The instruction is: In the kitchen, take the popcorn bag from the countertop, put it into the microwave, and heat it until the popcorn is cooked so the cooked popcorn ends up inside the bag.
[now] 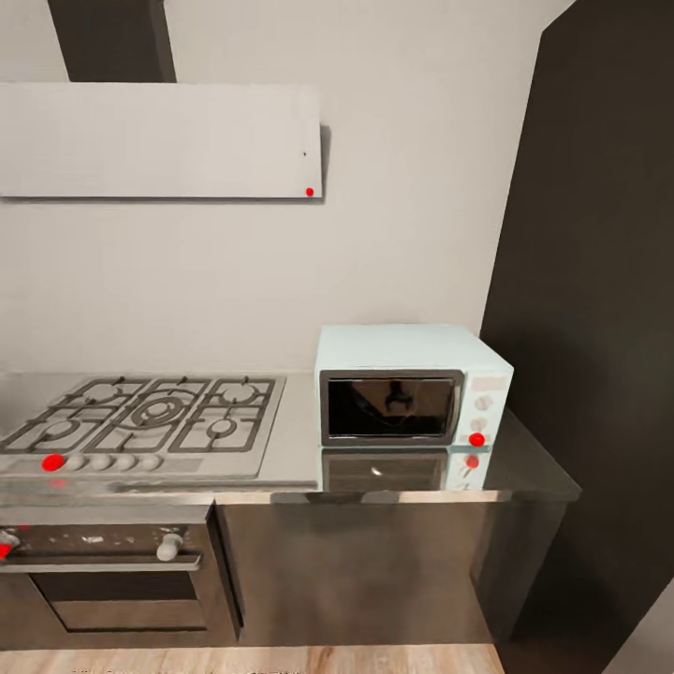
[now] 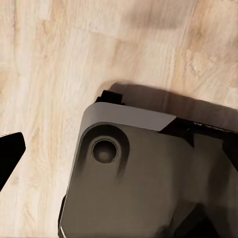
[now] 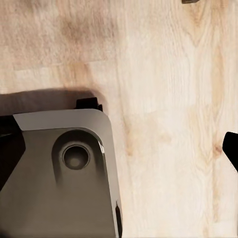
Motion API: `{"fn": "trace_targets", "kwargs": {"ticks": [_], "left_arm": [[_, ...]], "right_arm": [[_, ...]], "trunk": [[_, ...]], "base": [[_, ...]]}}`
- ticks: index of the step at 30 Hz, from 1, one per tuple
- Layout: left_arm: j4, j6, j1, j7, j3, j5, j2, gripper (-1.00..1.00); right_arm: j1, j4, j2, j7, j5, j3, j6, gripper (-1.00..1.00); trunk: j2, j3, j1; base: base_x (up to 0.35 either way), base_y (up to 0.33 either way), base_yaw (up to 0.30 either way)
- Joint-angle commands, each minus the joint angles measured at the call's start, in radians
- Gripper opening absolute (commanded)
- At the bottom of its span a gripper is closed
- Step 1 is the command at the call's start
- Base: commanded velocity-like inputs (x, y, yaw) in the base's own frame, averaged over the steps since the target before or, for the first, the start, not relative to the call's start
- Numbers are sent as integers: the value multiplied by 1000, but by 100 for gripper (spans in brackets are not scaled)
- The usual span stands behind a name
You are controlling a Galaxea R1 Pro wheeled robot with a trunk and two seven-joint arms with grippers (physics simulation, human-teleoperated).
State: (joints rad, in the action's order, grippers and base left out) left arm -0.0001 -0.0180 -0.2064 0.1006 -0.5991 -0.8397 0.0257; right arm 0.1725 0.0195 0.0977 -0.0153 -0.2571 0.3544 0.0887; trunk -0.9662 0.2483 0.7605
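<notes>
You are parked in front of the desk (image 1: 412,482), the long glossy grey slab on dark cabinet fronts, and the microwave (image 1: 412,386) stands at its far right end, backed against the wall. Its dark glass door (image 1: 390,408) is closed, and the pale blue control panel (image 1: 481,404) with the knobs sits at the door's right. That spot leaves the hob (image 1: 150,417) free at the left and gives you a bare strip of desk in front of the door for opening it.

No popcorn bag appears on the stretch of desk in the head view, so you cannot start the pick from here; I judge you need to look further along the desk or turn before reaching.

Both arms hang low beside the base, which makes sense for driving: nothing can snag on the cabinet fronts. Each wrist camera looks straight down at the wooden floor (image 2: 44,74) and a rounded grey corner of the robot's base (image 2: 139,178). Of the left tool you get a dark sliver (image 2: 9,153) at the frame edge, and of the right tool a similar dark tip (image 3: 232,148). From those slivers you cannot tell how far either tool is open. No object is seen between the fingers in either wrist view.

The microwave and desk are well away from both tools, up and ahead of them.
</notes>
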Motion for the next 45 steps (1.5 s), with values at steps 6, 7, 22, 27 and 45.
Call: {"fn": "trace_targets", "kwargs": {"ticks": [6,7,22,27,45], "left_arm": [[0,-2,-1,4,-8,-7,0,100],[0,-2,-1,4,-8,-8,0,100],[0,-1,-1,5,-8,-10,-1,100],[0,-2,-1,5,-8,-11,-1,100],[-1,-3,-1,4,-8,-10,-7,100]], "right_arm": [[1,3,1,0,-3,12,3,100],[1,3,2,0,-2,12,3,100],[1,5,5,4,4,14,5,100],[1,5,6,5,1,12,6,100],[1,-771,-36,247,-18,-61,-432,100]], "trunk": [[-1,1,0],[-1,1,0],[-1,1,0],[-1,1,0],[-1,1,0]], "base": [[0,0,154],[0,0,19],[0,-188,2],[0,-289,0],[0,-42,0]]}}
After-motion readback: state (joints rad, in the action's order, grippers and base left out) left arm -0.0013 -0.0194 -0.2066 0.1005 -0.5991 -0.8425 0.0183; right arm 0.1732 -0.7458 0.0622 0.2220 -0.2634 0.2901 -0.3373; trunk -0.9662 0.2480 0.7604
